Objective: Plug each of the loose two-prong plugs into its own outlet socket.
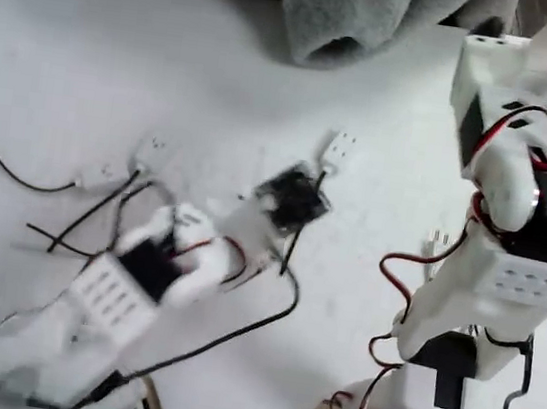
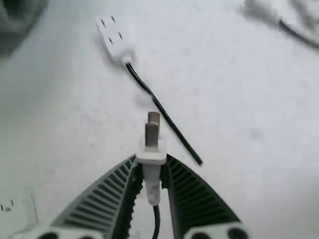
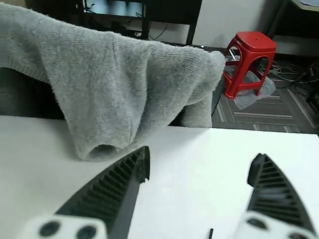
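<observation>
My left gripper (image 2: 151, 160) is shut on a white two-prong plug (image 2: 151, 134), whose prongs point toward a white outlet socket (image 2: 115, 37) lying flat a short way ahead. A black cord (image 2: 164, 119) trails from that socket past the plug. From above, the left gripper (image 1: 294, 199) hovers mid-table just short of the socket (image 1: 339, 151). More white plug or socket pieces (image 1: 149, 153) with black cords lie to the left. My right gripper (image 3: 199, 169) is open and holds nothing, raised and facing the table's far edge.
A grey towel (image 1: 369, 15) hangs over the far edge of the table (image 1: 122, 53); it also fills the background as the grey towel (image 3: 109, 89). The folded right arm (image 1: 510, 246) stands at the right side. Loose black cords (image 1: 69, 228) lie at the left.
</observation>
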Motion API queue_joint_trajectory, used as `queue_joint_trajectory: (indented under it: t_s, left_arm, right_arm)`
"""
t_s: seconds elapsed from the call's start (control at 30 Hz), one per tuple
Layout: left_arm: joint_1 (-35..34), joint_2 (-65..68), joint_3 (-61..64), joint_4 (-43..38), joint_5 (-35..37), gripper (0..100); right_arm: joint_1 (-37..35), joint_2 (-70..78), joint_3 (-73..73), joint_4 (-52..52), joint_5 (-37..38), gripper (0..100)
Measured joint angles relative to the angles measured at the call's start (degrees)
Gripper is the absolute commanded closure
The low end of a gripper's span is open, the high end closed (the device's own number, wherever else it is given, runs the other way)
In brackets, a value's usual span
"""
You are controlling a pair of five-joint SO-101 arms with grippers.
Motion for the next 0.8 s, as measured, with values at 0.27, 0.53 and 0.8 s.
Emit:
queue_joint_trajectory:
  t_s: [0.27, 0.53, 0.8]
  left_arm:
    - [0.0, -34.9, 23.7, -19.3, 6.3, 98]
    - [-0.5, -53.4, 37.4, -32.2, 6.7, 98]
    - [-3.7, -53.4, 37.9, -41.2, 6.7, 98]
  right_arm:
    - [0.6, 0.0, 0.0, -0.2, 0.0, 68.3]
    - [-4.0, 0.0, 0.0, 0.9, 0.0, 68.6]
    - [-17.8, 0.0, 0.3, 2.3, 0.0, 99.0]
